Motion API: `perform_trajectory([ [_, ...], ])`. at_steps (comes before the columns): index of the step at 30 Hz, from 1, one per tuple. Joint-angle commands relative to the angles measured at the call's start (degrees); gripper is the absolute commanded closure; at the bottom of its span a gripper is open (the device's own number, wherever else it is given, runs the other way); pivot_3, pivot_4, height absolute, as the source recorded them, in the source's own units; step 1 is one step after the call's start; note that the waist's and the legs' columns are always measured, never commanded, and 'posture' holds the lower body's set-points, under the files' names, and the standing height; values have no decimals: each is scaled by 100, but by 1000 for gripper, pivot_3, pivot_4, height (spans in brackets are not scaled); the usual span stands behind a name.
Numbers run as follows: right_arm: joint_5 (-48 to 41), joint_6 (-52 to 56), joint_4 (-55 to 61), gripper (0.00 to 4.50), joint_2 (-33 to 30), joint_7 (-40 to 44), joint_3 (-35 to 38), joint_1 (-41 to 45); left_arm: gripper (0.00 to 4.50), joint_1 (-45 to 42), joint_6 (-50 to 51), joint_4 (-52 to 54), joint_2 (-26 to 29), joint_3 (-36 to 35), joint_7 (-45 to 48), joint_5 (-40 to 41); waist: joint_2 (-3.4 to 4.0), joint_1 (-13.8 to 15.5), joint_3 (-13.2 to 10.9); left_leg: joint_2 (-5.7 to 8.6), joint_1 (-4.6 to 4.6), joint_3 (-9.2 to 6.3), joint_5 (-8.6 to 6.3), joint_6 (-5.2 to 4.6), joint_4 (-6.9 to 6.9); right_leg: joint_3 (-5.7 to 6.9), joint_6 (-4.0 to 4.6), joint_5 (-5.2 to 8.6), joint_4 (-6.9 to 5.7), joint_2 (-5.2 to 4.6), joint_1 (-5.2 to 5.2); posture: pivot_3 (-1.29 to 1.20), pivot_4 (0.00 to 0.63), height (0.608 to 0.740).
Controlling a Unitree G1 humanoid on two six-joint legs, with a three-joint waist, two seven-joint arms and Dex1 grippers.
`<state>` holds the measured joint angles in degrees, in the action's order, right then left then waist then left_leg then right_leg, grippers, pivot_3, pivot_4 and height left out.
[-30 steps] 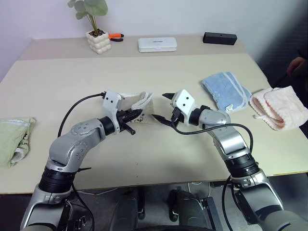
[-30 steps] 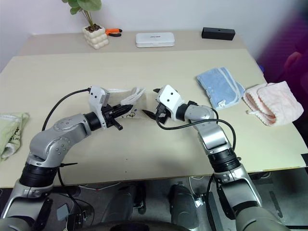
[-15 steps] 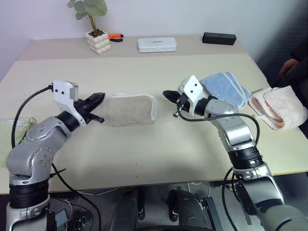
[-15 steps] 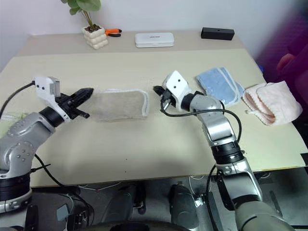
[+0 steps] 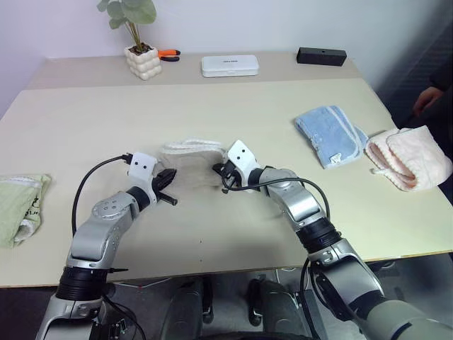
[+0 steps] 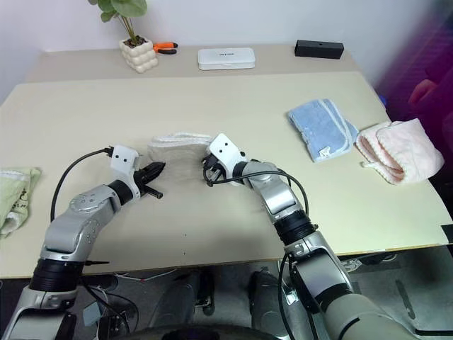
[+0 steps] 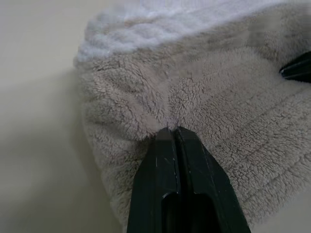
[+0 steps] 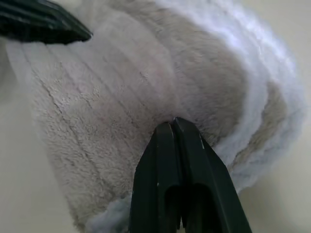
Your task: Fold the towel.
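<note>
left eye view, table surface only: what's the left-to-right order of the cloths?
pale green cloth → beige towel → light blue towel → pink towel

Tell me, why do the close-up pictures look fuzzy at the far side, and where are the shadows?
Left wrist view: the black fingers and the nearby towel fluff look crisp, the far white edge goes soft. Right wrist view: the same, its far white edging blurs. Left eye view: light is soft and even, with faint shadows under the arms on the table.
</note>
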<state>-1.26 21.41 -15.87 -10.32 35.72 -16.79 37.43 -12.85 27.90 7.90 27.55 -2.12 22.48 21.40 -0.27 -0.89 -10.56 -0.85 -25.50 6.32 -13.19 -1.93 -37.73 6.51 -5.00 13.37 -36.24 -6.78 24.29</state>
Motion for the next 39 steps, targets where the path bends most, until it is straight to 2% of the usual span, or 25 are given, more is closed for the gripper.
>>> perform_trajectory([
  [1, -401, 401, 676, 3953, -202, 254, 399, -68, 4500, 230, -309, 450, -138, -629, 15, 270, 0, 1, -1, 0, -1, 0, 0, -1, 0, 0, 0, 0, 0, -2, 1, 0, 150, 734],
  [2, -547, 632, 883, 3628, -308, 362, 513, -93, 4500, 371, -350, 578, -99, -782, 74, 326, 0, 3, -1, 0, -3, -1, -1, -1, 0, 0, 0, 0, 1, -3, 3, 0, 150, 734],
  [9, -1310, 2584, 1477, 161, -418, 81, 1239, -127, 4500, 1557, -542, 1413, 334, -1448, 794, 620, 2, -14, -1, -6, -1, -4, -11, 13, 8, -3, 4, -1, 4, -14, 10, 0, 150, 734],
  [15, -1739, 3337, 833, 67, 270, -382, 1682, 182, 4500, 1781, -499, 1813, 330, -1506, 986, 838, 5, -7, -3, -6, -2, -7, -30, -7, 16, -2, 14, -6, 9, -15, 16, 0, 150, 734],
  [27, -2077, 3377, -316, 67, 995, -741, 1975, 829, 4500, 1899, -430, 2007, 222, -1261, 808, 778, 4, -28, -2, -5, 1, -1, -15, -18, 29, -1, 12, -7, 7, 4, 15, 0, 150, 734],
  [30, -2145, 3363, -343, 1333, 1060, -787, 2038, 900, 4500, 1905, -426, 2014, 215, -1231, 787, 780, 4, -28, -2, -5, 1, -1, -15, -18, 29, -1, 12, -7, 7, 5, 16, 0, 150, 734],
  [36, -2407, 3545, 43, 4467, 1031, -847, 2209, 923, 4500, 1891, -439, 1970, 197, -1162, 790, 770, 5, -22, -2, -5, -1, 0, -10, -10, 31, -1, 12, -7, 8, 5, 17, 0, 150, 734],
  [39, -2699, 3603, 489, 4467, 923, -946, 2581, 957, 4500, 1862, -442, 1957, 179, -1132, 782, 758, 5, -10, -3, -5, -1, 0, -12, -12, 32, -1, 12, -7, 8, 4, 18, 0, 150, 734],
])
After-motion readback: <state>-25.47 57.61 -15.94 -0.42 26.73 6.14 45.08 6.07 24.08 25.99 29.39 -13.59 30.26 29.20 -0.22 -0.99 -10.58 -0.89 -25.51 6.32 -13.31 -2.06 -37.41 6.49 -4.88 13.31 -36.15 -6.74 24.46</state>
